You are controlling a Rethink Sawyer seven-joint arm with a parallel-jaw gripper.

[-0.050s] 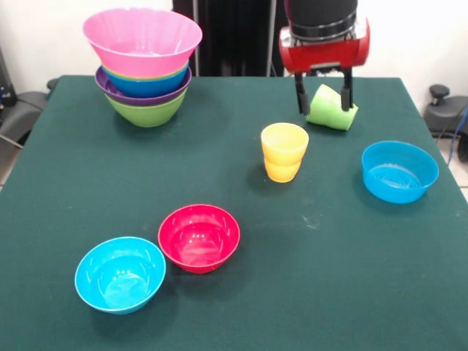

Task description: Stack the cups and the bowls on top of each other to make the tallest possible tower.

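The light green tapered plastic cup [333,108] is seen tilted between the gripper [322,98]'s two dark fingers, not clamped, resting on the green cloth table [307,292], behind the upright yellow-orange plastic cup [284,151]. A skewed hold could let it slip. Actual contact cannot be confirmed; the arm is cropped above.

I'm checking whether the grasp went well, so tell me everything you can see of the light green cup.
The light green cup is a small tapered tumbler of smooth, plastic-looking material. It is tilted on its side, its wider end toward the left, at the far side of the green table, behind the upright yellow cup and apart from it. The gripper only appears to straddle it, one dark finger on either side. It rests on the table and is not lifted.
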